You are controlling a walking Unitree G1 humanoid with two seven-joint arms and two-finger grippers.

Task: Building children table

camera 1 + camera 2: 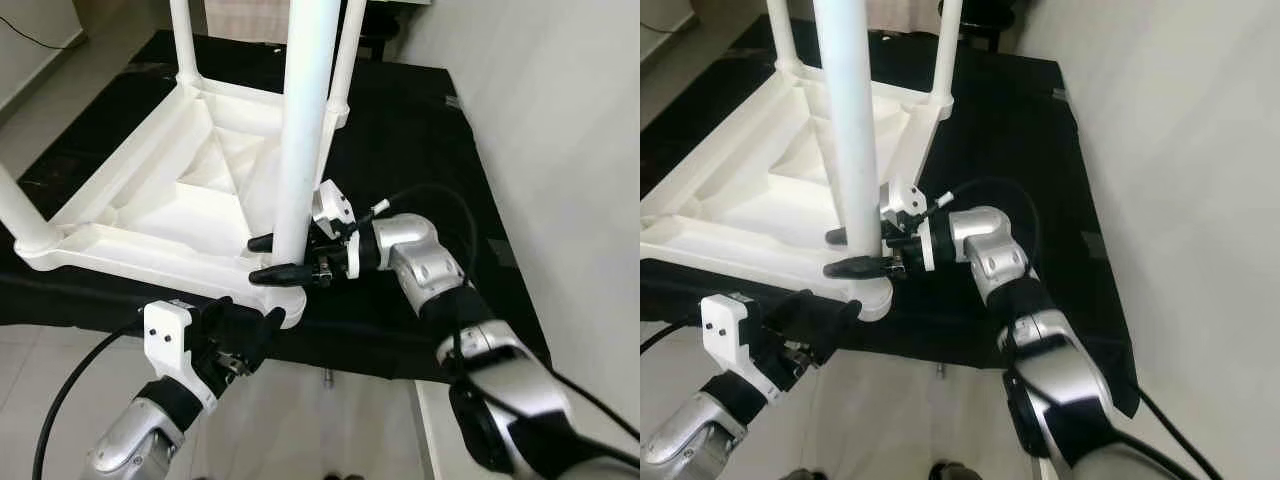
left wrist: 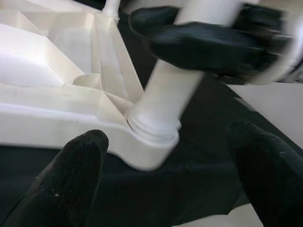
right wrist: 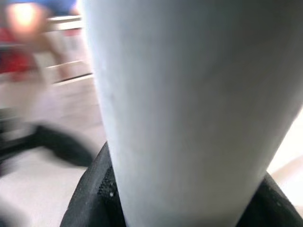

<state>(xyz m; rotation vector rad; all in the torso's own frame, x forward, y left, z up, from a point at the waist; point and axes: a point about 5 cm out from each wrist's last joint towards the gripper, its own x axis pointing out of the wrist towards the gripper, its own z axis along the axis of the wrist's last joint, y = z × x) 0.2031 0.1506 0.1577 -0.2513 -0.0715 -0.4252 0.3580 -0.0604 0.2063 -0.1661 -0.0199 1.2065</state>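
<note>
Right end effector [image 1: 272,258]: fingers clamped round the near leg [image 1: 303,120], low, just above its socket.
Left end effector [image 1: 243,330]: fingers spread, empty, just below the near corner.
Risk: a sideways push could tilt the leg or jam it crooked.
Tabletop [image 1: 140,215]: upside down on a black cloth [image 1: 410,130], left of the right end effector.

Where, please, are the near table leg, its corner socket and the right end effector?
near table leg [image 1: 305,120], left eye view, mid shaft.
corner socket [image 2: 154,137], left wrist view, collar around the leg's base.
right end effector [image 1: 268,258], left eye view, between fingertips clasping the leg.
</note>
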